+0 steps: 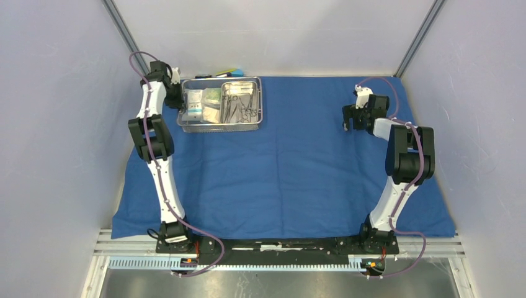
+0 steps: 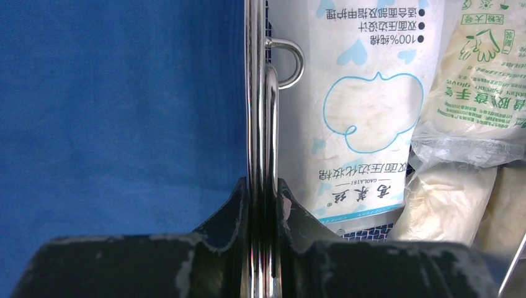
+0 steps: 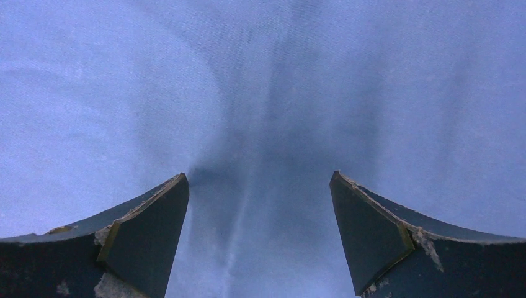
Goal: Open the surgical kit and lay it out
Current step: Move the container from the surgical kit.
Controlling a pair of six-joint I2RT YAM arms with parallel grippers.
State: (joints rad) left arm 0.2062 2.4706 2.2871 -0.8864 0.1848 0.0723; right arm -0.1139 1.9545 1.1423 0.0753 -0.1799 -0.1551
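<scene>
One wire tray (image 1: 218, 128) sat at the desk's far-left corner on the spread blue cloth (image 1: 298, 174), long axis along the far edge, holding one pan (image 1: 239, 83) and at least three packets (image 2: 366, 112). The left end effector (image 2: 263, 192) was clenched on its left rim. The right end effector (image 3: 259, 186), released, hovered well apart to the right.

Left arm (image 1: 156, 149) reaches far forward, wrist bent so the left gripper (image 2: 262, 186) points down, its fingers (image 2: 226, 214) pinched on the tray rim (image 2: 255, 93). Right arm (image 1: 404, 158), elbow raised, hangs the right gripper (image 3: 259, 180) low, fingers (image 3: 149, 230) spread wide, holding nothing.
</scene>
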